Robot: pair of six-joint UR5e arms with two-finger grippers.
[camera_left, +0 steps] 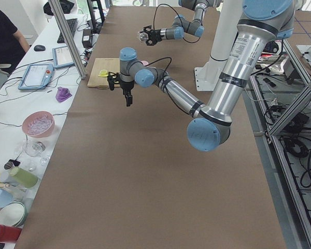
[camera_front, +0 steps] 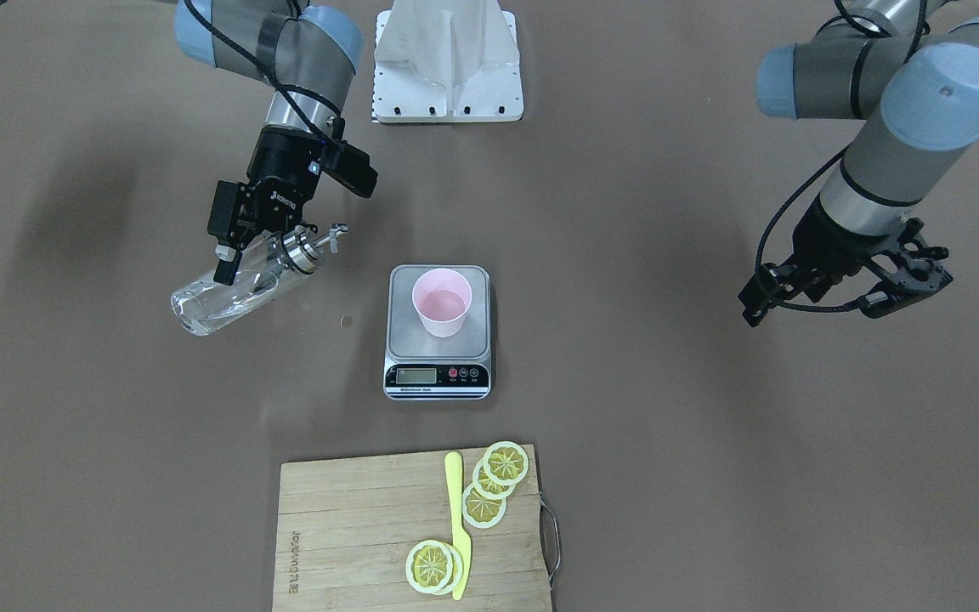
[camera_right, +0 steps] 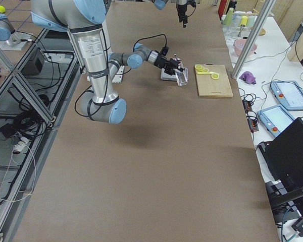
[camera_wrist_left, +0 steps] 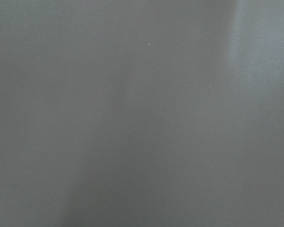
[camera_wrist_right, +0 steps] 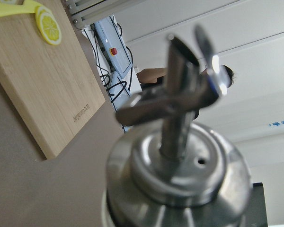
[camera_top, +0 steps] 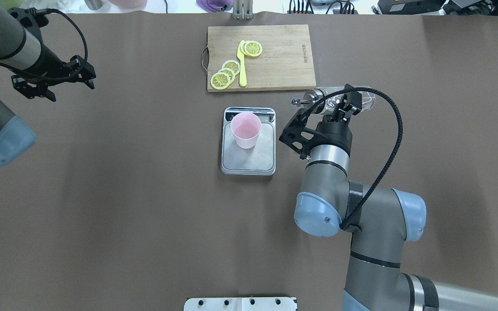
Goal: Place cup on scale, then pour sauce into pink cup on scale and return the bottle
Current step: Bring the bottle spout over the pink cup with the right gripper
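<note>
The pink cup stands upright on the steel platform of the scale; it also shows in the overhead view. My right gripper is shut on the clear glass bottle and holds it tilted almost level above the table beside the scale. Its metal spout points toward the scale, apart from the cup. The right wrist view shows the collar and spout close up. The sauce is barely visible. My left gripper is open and empty, far from the scale.
A wooden cutting board with lemon slices and a yellow knife lies beyond the scale. The white robot base stands at my edge. The left wrist view shows only bare brown table.
</note>
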